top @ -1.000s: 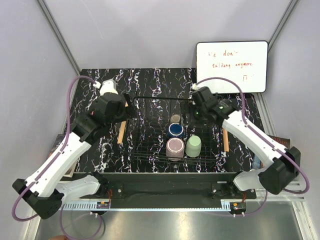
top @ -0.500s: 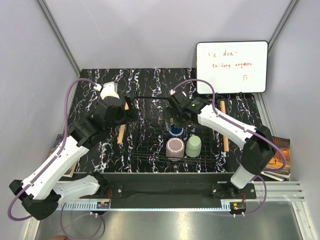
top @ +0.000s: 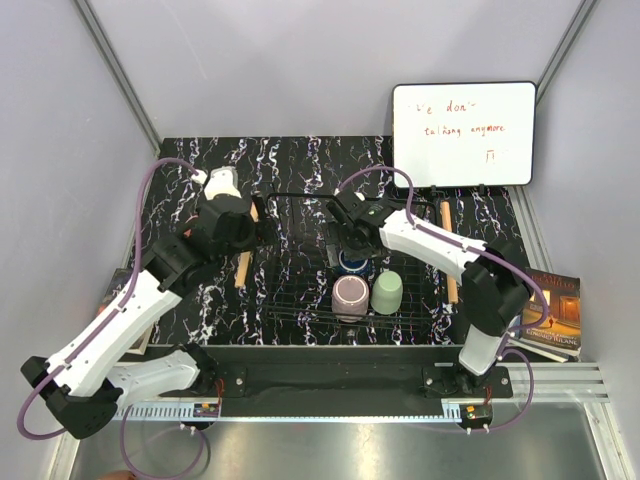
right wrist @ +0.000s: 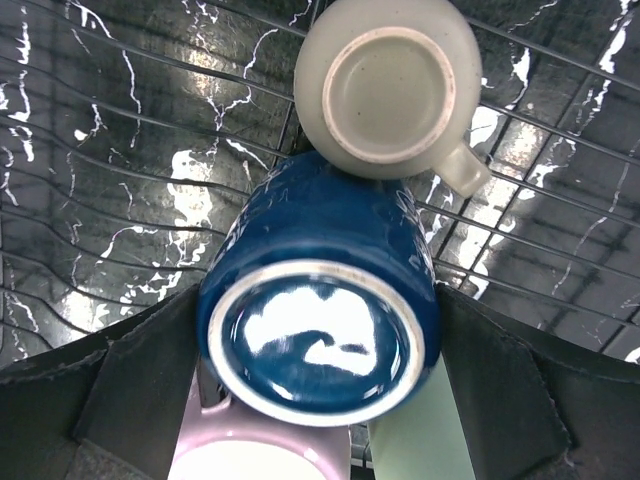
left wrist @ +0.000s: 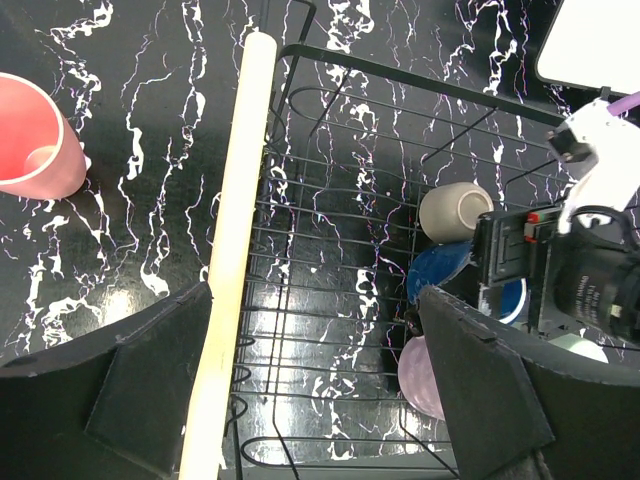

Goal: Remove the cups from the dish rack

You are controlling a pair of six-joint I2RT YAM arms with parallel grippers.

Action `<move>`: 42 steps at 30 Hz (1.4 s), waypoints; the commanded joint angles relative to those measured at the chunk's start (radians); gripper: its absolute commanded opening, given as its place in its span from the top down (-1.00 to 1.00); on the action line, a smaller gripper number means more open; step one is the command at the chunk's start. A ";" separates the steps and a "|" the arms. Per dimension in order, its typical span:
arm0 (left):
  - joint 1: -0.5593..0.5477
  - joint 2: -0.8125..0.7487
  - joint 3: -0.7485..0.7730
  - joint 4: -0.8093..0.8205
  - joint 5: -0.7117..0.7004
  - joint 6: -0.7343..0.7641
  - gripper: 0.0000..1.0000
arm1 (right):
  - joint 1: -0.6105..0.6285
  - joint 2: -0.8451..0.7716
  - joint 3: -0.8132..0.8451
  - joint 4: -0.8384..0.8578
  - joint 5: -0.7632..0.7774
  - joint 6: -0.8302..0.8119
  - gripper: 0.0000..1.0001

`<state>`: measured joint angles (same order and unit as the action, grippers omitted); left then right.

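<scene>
The black wire dish rack (top: 300,290) holds a beige cup (right wrist: 385,85), a dark blue cup (top: 352,262), a mauve cup (top: 350,295) and a mint green cup (top: 386,292), all bottom up. My right gripper (right wrist: 320,400) is open, low over the rack, with one finger on each side of the dark blue cup (right wrist: 320,300). It hides the beige cup from the top view. A pink cup (left wrist: 30,135) stands on the table outside the rack's left wooden bar (left wrist: 235,230). My left gripper (left wrist: 320,390) hangs open and empty above that bar.
A whiteboard (top: 463,133) leans at the back right. A book (top: 550,315) lies off the table's right edge. The rack's right wooden bar (top: 450,270) runs under my right forearm. Grey walls close in on both sides.
My right arm has swung left from the rack's back right corner and come down over the dark blue cup. The left arm has barely shifted. Both grippers have stayed open.
</scene>
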<state>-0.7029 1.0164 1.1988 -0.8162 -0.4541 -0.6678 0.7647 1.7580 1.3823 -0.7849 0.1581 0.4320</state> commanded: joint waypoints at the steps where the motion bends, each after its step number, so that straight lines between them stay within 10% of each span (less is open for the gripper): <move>1: -0.004 0.001 -0.016 0.028 -0.009 -0.012 -0.79 | 0.002 0.031 -0.006 0.030 -0.011 -0.004 -1.00; 6: -0.004 -0.004 -0.028 0.029 -0.009 -0.016 -0.78 | 0.002 0.015 -0.032 0.049 -0.031 0.007 -0.57; 8: -0.004 -0.007 -0.033 0.029 -0.012 -0.018 -0.79 | 0.001 0.000 -0.038 0.050 -0.034 0.007 -0.10; 9: -0.004 -0.007 -0.034 0.029 -0.014 -0.021 -0.79 | 0.002 -0.005 -0.048 0.049 -0.031 0.010 0.45; 12: -0.004 -0.013 -0.041 0.037 -0.014 -0.026 -0.79 | 0.002 -0.028 -0.063 0.049 -0.028 0.014 1.00; 34: -0.003 0.028 -0.001 0.144 0.018 -0.019 -0.79 | -0.008 -0.305 0.290 -0.042 0.006 0.008 1.00; 42: 0.006 -0.094 -0.123 0.406 0.147 -0.047 -0.78 | -0.266 -0.451 0.040 0.283 -0.487 0.212 1.00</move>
<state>-0.7025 1.0168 1.1416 -0.6334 -0.4019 -0.6930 0.6361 1.4128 1.5288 -0.7639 0.0025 0.4992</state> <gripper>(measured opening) 0.897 0.887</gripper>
